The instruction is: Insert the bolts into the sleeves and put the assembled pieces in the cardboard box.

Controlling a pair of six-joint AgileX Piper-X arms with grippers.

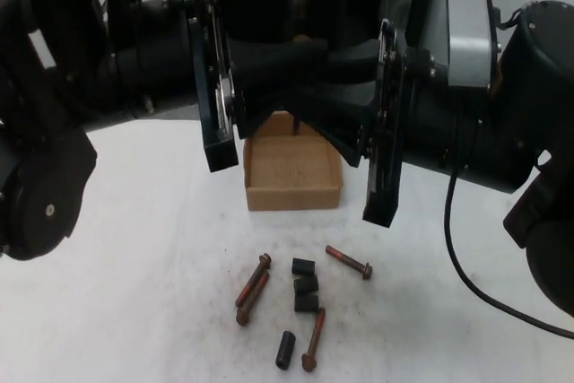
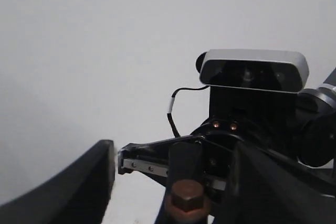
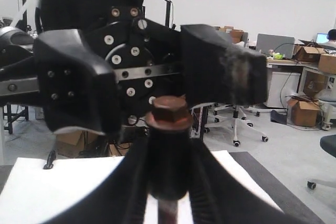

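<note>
Above the cardboard box (image 1: 293, 195) my two grippers face each other. My right gripper (image 3: 168, 182) is shut on a rusty hex-head bolt (image 3: 168, 111) that passes through a black sleeve (image 3: 168, 163). The bolt head (image 2: 186, 200) points at my left gripper (image 3: 152, 77), which is open, its fingers (image 3: 73, 77) spread wide on either side of the head without touching it. On the white bench in front of the box lie four loose bolts (image 1: 254, 280), (image 1: 348, 262), (image 1: 314, 338) and several black sleeves (image 1: 306, 285).
The white bench (image 1: 134, 221) spreads out around the box and the loose parts. Both arms' dark bodies (image 1: 466, 132) hang over the back of the bench. A black cable (image 1: 466, 266) trails over the bench's right side.
</note>
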